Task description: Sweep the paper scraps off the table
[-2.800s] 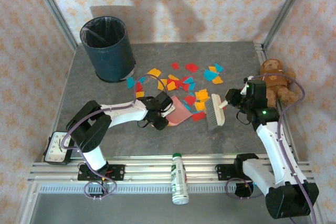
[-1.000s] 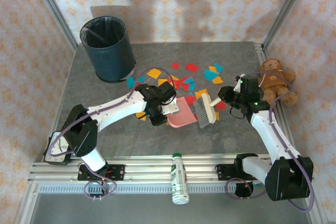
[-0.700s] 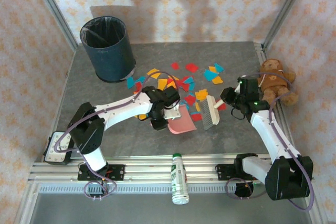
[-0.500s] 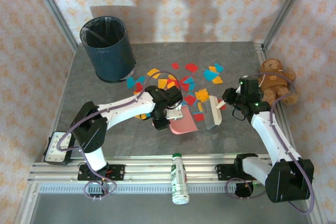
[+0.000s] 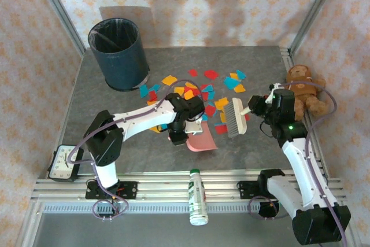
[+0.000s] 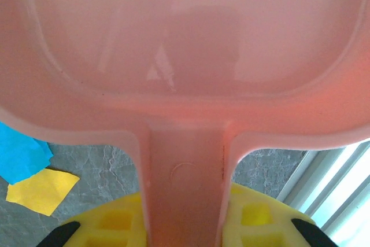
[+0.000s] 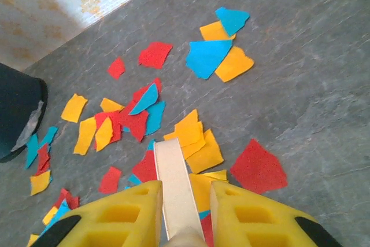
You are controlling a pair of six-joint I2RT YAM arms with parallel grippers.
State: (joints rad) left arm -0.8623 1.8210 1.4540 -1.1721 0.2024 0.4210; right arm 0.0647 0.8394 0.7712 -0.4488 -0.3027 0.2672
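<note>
Bench (image 5: 104, 137): dark grey, stone-patterned surface with aluminium rails along its edges.
Paper scraps (image 5: 203, 92): dozens of small flat pieces in red, orange, yellow and teal-blue. They are scattered over the middle of the bench, between the bin and the teddy bear. A few lie just left of the dustpan, and a few lie between the dustpan and the brush head.
Dustpan (image 5: 202, 139): pink plastic, at the near edge of the scrap patch, its pan spreading right of the left arm's wrist. Whether it rests on the bench or hangs just above cannot be told.
Left fingers (image 6: 115, 227): yellow, closed on the dustpan handle (image 6: 185, 189), one on each side of it. A blue scrap and a yellow scrap lie on the bench below the pan's left rim.
Brush (image 5: 235, 118): white-backed head with grey bristles, just right of the dustpan and at the right side of the scrap patch.
Right fingers (image 7: 124, 215): yellow, clamped on the pale brush handle (image 7: 173, 183). Scraps are spread over the bench ahead of them.
Bin (image 5: 118, 53): dark blue, round and upright, at the far left of the bench, well apart from the dustpan.
Teddy bear (image 5: 303, 88): brown, at the right edge of the bench, beside the right arm.
Bottle (image 5: 198, 196): white with a green cap, lying across the near rails between the two arm bases.
Clock (image 5: 59, 163): white-faced, at the near-left corner.
</note>
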